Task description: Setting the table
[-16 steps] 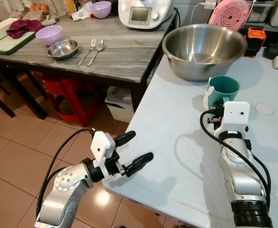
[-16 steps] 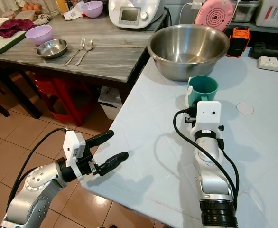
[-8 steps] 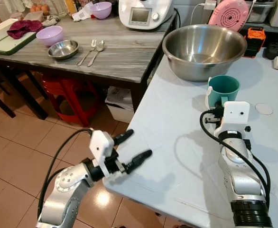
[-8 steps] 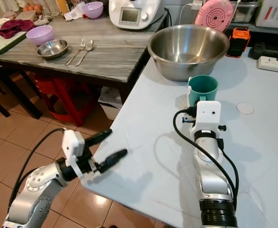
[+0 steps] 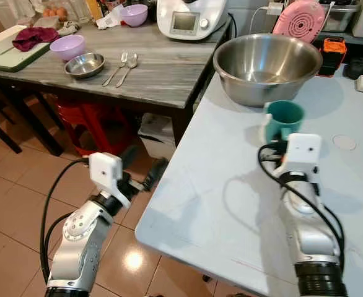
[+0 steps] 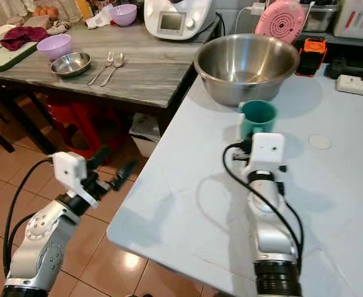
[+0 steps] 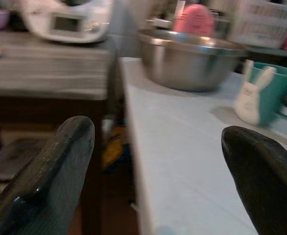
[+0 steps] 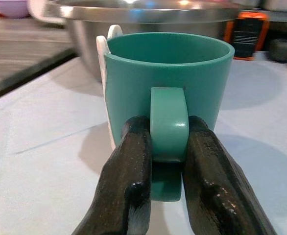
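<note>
Right wrist view: beyond the clamped jaws stands a steel bowl (image 8: 148,29) on the pale table (image 8: 31,147); the right gripper (image 8: 169,147) pinches the handle of the teal mug (image 8: 169,73) (upright, 1 white rabbit figure on its side). The left gripper (image 5: 139,172) hangs spread off the table's edge.

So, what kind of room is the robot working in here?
Most likely a home kitchen: a large stainless steel mixing bowl, a white countertop cooking machine, and a metal fork and spoon on a grey wooden table.
</note>
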`<state>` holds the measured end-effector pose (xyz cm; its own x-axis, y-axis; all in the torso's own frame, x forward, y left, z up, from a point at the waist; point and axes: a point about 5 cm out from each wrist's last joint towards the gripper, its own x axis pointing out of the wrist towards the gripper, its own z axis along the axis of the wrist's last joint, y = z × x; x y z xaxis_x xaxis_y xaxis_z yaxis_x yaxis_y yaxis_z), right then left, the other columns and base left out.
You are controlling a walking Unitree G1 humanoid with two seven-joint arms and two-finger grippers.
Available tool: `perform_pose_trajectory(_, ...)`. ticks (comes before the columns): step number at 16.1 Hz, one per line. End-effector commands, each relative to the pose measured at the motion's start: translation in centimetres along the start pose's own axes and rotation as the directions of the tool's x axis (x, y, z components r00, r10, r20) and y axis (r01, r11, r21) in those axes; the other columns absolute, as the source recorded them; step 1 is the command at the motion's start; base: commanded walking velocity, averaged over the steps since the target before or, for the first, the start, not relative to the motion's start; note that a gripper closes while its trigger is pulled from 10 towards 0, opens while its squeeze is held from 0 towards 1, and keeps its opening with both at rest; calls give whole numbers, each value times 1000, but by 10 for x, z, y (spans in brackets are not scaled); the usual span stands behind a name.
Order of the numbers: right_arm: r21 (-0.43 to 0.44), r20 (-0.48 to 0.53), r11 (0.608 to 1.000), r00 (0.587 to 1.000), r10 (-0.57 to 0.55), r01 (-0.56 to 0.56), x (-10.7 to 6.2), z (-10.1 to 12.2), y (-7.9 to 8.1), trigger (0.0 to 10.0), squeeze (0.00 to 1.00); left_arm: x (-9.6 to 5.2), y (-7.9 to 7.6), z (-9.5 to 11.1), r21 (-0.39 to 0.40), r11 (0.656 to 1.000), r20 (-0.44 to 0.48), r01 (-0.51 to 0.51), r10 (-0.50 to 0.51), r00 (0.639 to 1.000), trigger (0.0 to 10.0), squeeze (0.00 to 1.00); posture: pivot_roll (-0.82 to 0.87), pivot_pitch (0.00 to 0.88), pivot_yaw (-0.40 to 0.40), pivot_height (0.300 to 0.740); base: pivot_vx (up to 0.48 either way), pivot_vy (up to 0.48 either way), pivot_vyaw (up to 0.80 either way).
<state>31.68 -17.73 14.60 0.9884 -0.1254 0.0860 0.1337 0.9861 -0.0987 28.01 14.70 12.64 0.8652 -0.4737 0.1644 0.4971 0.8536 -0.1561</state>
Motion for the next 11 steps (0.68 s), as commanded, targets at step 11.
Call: perform_pose_trajectory(11,126,122,981,984,133,-148,-12,17,17,10000,0,1,33,-17,21,927,-110,-374,374,921,10000,0,-117,78,88,740,0,0,0)
